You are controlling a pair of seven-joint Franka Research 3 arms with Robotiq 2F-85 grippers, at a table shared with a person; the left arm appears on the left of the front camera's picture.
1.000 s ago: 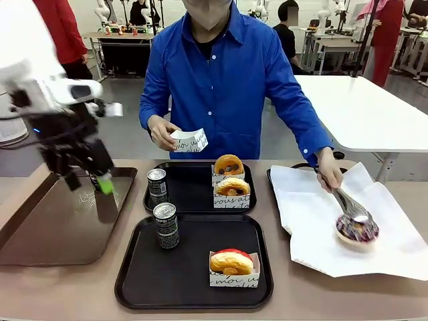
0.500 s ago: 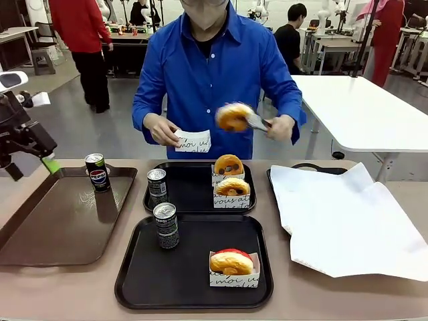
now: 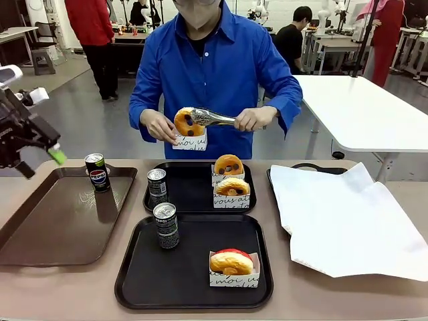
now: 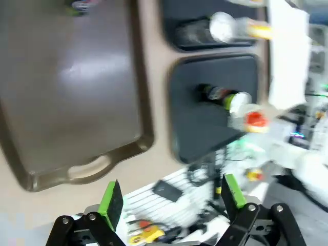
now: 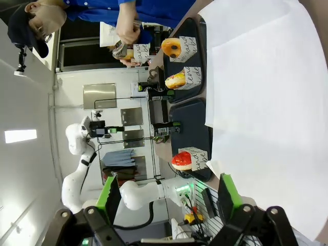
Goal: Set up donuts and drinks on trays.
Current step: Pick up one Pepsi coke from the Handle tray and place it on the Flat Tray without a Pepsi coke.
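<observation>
Left claw (image 3: 40,155) open, now clear of brown tray (image 3: 60,221); can (image 3: 97,172) uncovered.

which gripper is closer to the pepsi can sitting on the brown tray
The left. The left gripper, open, hangs in the air just off the brown tray's far left corner, close to the Pepsi can. The right gripper, open too, looks over the white paper from the table's other side.

We find open room across the brown tray (image 3: 60,227), save one can (image 3: 97,172) at its far edge; cans (image 3: 166,226) and sleeved donuts (image 3: 232,262) sit on both black trays (image 3: 194,294).
</observation>
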